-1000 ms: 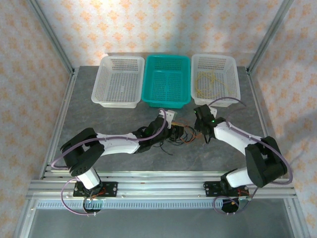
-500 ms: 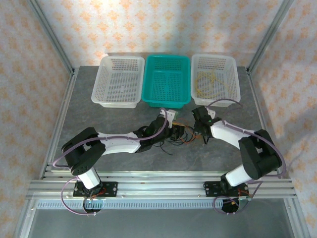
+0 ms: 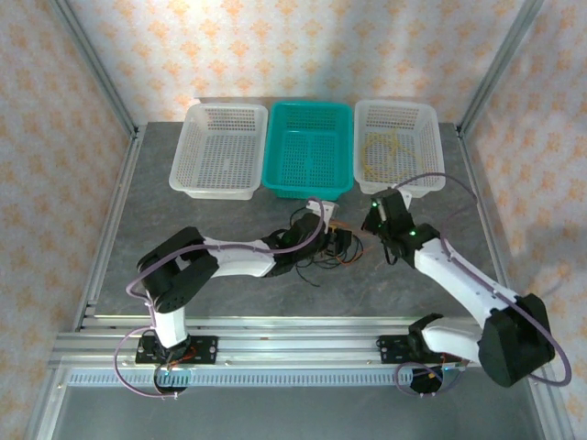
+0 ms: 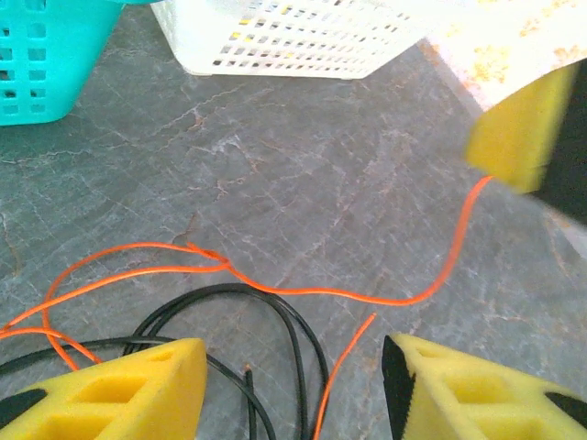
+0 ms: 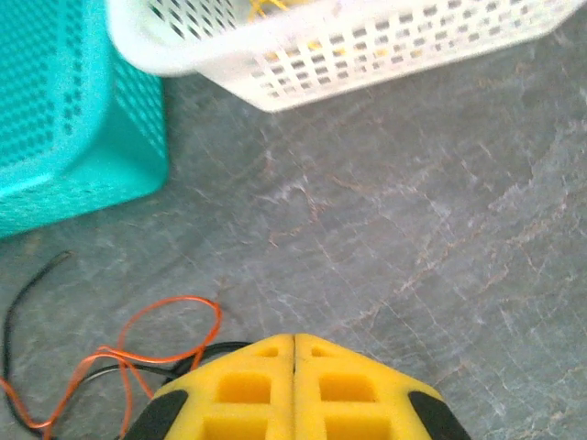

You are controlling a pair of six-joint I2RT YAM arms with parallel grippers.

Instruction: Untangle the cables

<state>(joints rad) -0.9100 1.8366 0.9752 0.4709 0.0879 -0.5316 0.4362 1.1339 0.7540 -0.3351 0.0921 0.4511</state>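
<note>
My top camera looks down from behind; both wrist cameras hang close over the grey marbled tabletop (image 4: 348,183), sharing the thin orange wire (image 4: 321,293).

Baskets (image 3: 309,106) behind, cables (image 3: 337,249) on table (image 3: 211,229) before them (one cable (image 3: 389,152) inside right basket (image 3: 400,106))

Left wrist view: the orange cable (image 4: 321,293) climbs to a blurred yellow pad (image 4: 514,137) of the right pincer (image 5: 293,344), which hides its end, and the black cable (image 4: 220,288) leaves by the lower edge. Right wrist view: the yellow cable (image 5: 261,9), blurred inside the white basket (image 5: 367,50), is cut by the upper edge.
</note>
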